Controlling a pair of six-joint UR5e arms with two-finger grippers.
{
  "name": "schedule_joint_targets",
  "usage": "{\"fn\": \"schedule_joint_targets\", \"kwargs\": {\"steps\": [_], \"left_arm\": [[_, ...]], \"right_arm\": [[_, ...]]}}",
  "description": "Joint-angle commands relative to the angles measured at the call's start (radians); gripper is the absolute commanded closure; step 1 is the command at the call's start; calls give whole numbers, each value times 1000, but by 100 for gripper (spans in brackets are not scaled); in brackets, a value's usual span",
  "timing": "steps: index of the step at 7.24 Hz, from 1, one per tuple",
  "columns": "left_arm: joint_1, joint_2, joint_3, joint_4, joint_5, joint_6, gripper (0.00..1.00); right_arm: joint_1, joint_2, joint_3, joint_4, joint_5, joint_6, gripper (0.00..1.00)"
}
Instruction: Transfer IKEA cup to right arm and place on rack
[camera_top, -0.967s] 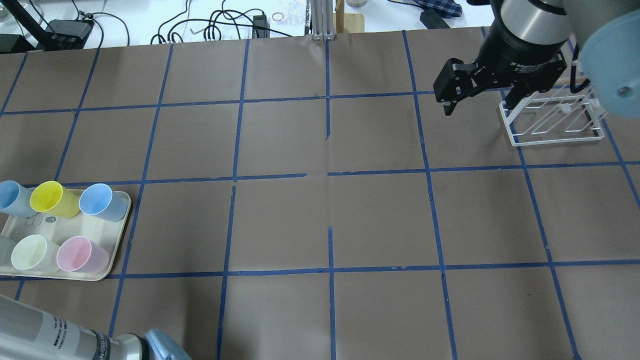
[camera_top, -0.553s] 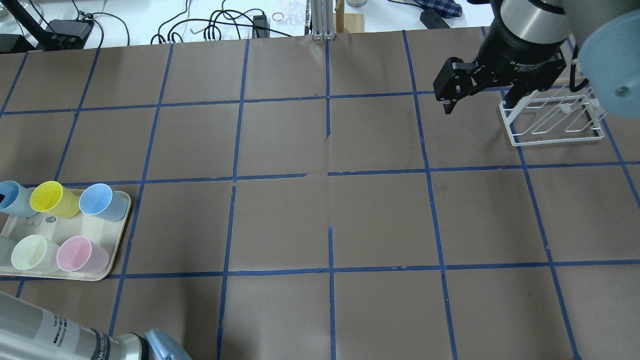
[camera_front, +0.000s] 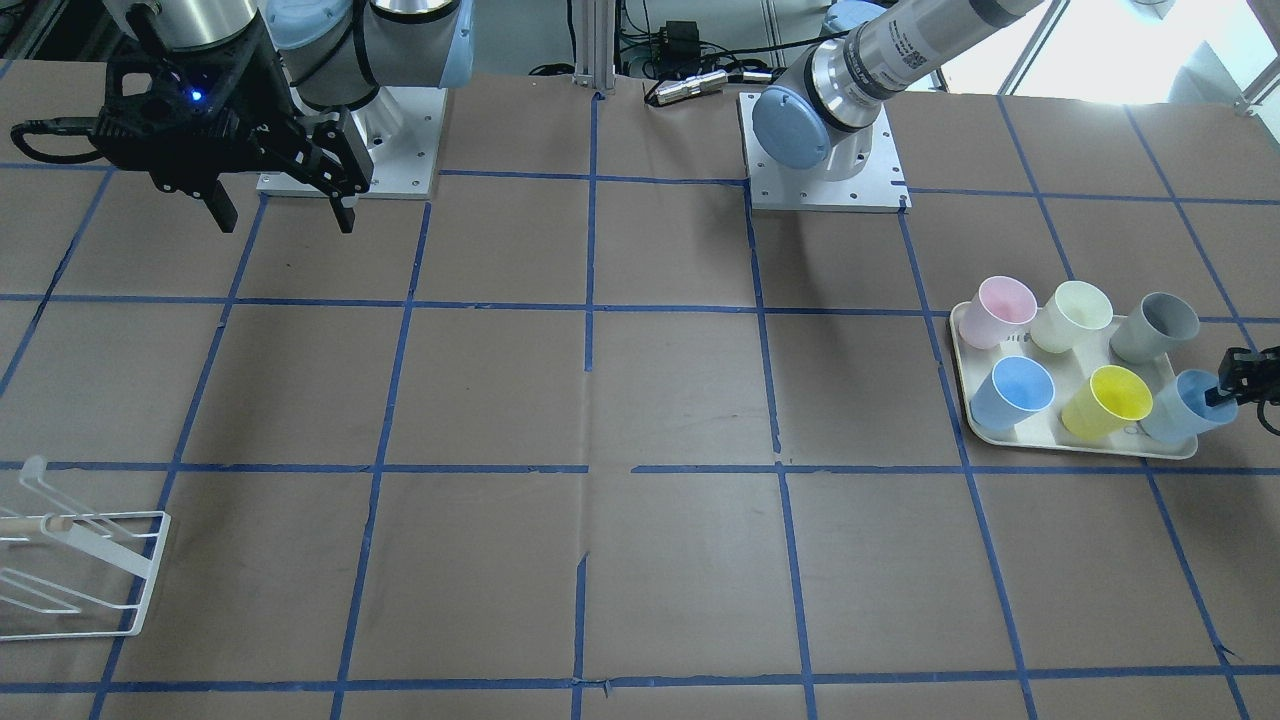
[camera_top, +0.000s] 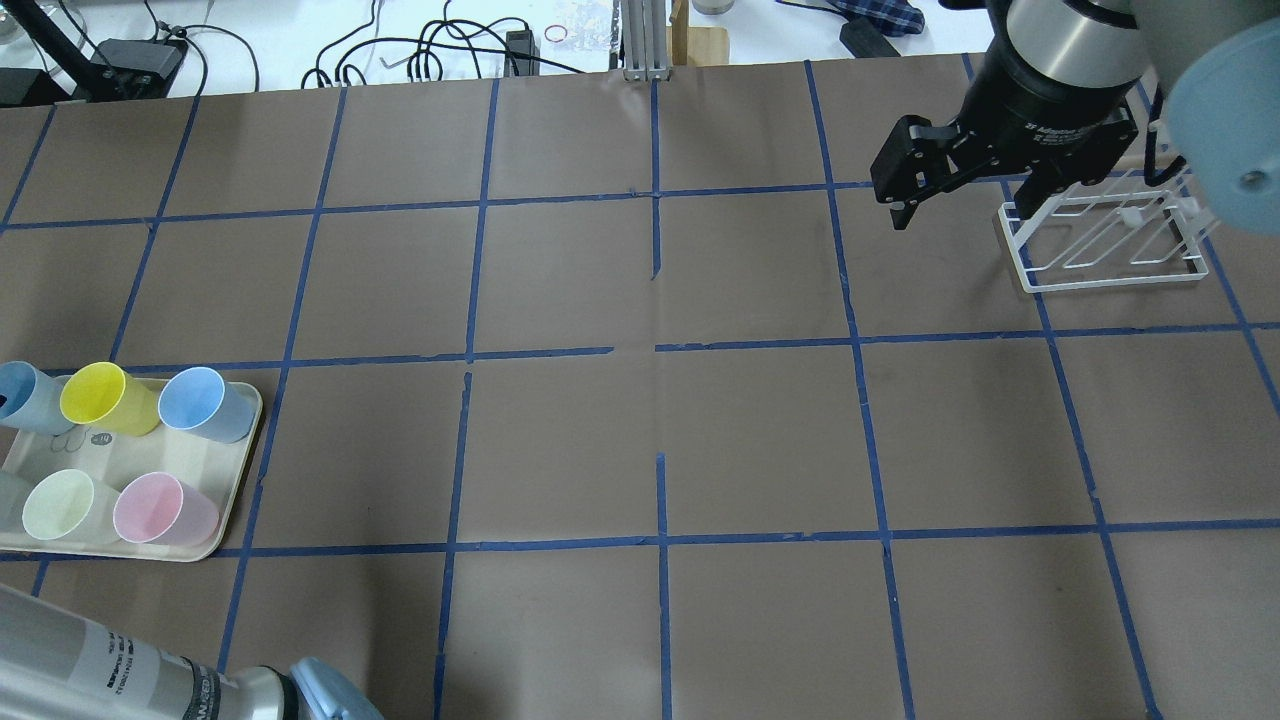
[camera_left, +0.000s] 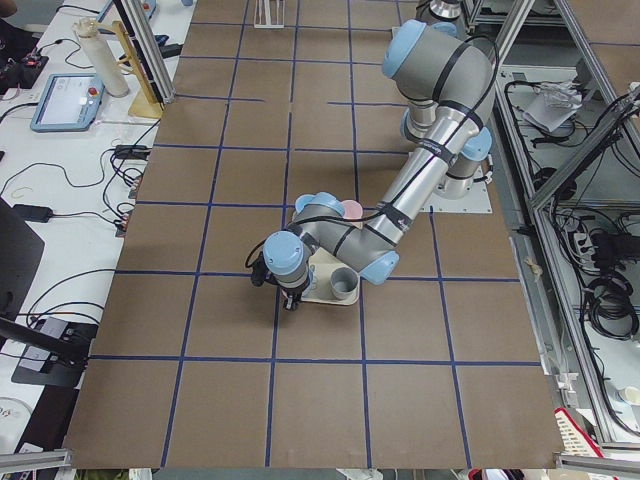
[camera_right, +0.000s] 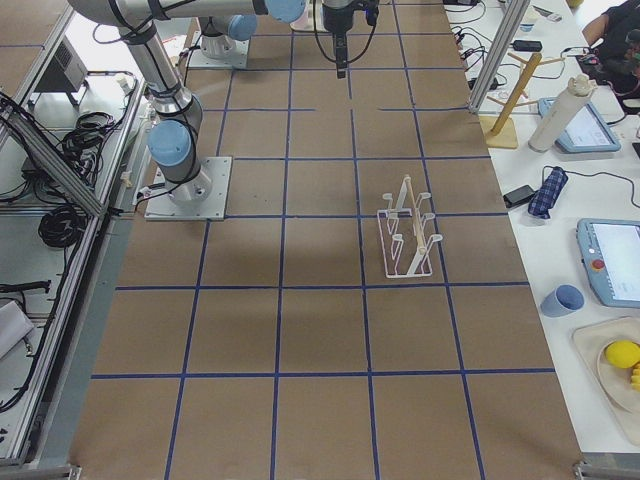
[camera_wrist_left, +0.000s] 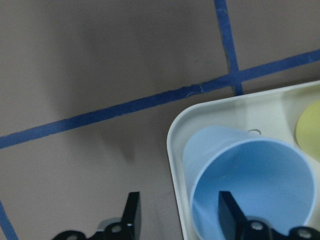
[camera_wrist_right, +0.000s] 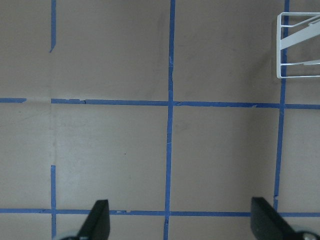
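IKEA cup (camera_wrist_left: 220, 150) stands on tray (camera_wrist_left: 173, 145); left gripper (camera_wrist_left: 177, 206) jaws closing, straddling its wall. Right gripper (camera_wrist_right: 180, 206) jaws released above worktop (camera_wrist_right: 110, 150).

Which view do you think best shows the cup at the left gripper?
Left wrist view: the IKEA cup looms large, left gripper straddling its wall. Front-facing shows it small, overhead crops it, side views miss it.

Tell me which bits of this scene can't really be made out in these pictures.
- Left gripper: nearly all cut off by the overhead view's left edge. The wrist view doesn't show whether its fingers touch the IKEA cup.
- Grey cup: almost off the overhead view's left edge.
- Rack: cut by the front-facing view's left edge. In the overhead view, the right gripper covers one corner.
- Cups on the tray: mostly hidden by the left arm in the left side view.
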Motion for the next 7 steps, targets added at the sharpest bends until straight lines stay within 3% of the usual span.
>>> {"fn": "schedule_joint_targets", "kwargs": {"steps": [1,3,5,7], "left_arm": [[-1,16,-1,-5,2,-6,100],[-4,52,47,-109,-6,-25,100],[-32,88,185,-288,-9,-25,100],[-145,166,300,-544,-9,-79,100]], "right_arm": [[4,0,-6,-4,2,9,0],[-5,0,-11,-1,33,8,0],[-57,-6,-23,26,59,-26,0],[-158,-29,-86,259,120,-53,0]]}}
